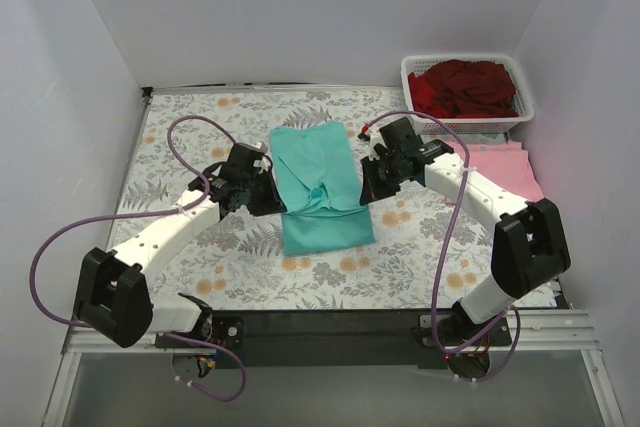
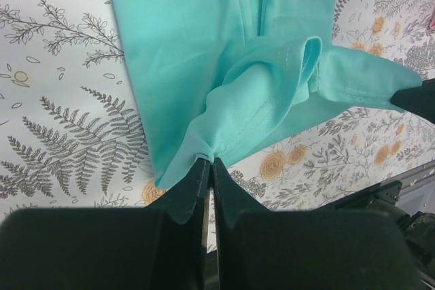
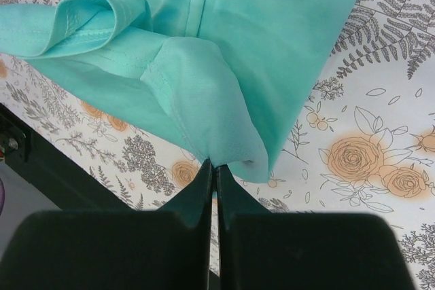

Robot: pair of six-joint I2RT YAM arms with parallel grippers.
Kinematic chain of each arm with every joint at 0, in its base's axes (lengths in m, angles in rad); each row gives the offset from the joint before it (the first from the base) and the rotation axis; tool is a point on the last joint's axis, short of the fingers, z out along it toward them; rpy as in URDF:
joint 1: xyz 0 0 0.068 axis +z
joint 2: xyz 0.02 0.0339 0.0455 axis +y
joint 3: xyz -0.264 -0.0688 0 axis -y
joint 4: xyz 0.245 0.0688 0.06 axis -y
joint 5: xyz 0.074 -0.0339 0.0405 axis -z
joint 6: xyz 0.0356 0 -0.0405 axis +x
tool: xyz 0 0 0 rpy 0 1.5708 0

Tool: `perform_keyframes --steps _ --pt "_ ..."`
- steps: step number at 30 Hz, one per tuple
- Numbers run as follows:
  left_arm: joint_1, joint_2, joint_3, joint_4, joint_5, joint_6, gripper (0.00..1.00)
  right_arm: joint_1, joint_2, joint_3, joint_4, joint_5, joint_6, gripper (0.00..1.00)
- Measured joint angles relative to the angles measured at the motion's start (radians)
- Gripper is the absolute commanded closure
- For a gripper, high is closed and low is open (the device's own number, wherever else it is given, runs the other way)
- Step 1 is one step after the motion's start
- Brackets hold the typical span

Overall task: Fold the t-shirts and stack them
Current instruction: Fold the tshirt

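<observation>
Left wrist shows the left gripper (image 2: 209, 161) clamped on the left edge of the teal t-shirt (image 2: 190, 45), while the right gripper (image 3: 214, 164) pinches its right edge. Both bites look thin, so uneven pulling could slip a corner free and skew the fold.

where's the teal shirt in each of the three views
Top external: the teal shirt lies at the centre of the picture.
Left wrist: it fills the upper middle, its edge pinched in the left gripper at bottom centre.
Right wrist: it fills the top, a fold pinched in the right gripper.
Shared landmark: the floral cloth under it, seen in all three.
</observation>
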Motion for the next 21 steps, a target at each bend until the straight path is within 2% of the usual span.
perform_keyframes --steps 5,11,16,21 --pt "0.000 0.001 0.045 -0.068 -0.004 0.004 1.00 0.000 -0.005 0.019 -0.005 -0.004 0.002 0.99" --pt "0.015 0.036 0.195 -0.085 -0.038 0.019 1.00 -0.017 0.016 0.169 -0.031 -0.005 0.001 0.99" --pt "0.079 0.115 0.220 -0.004 -0.068 0.033 1.00 -0.065 0.124 0.297 -0.014 -0.008 -0.008 0.99" --pt "0.128 0.234 0.168 0.087 -0.076 0.043 1.00 -0.092 0.296 0.352 0.002 -0.008 -0.031 0.99"
